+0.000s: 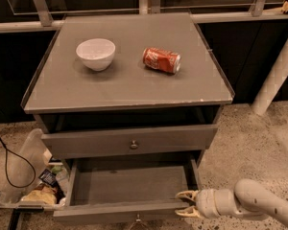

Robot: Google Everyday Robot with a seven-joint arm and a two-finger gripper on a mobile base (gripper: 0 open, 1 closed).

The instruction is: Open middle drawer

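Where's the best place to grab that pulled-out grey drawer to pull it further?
Probably the small round metal knob centred on the front of the open grey middle drawer, coming straight from the front: it stands proud. The gripper sits at the drawer's front right corner.

— Light?
— Overhead, it seems: soft glare on the tabletop [134, 87], up-left of the gripper [178, 204] at lower right.
— Shadows?
— Dark just left of it, inside the middle drawer [129, 186].
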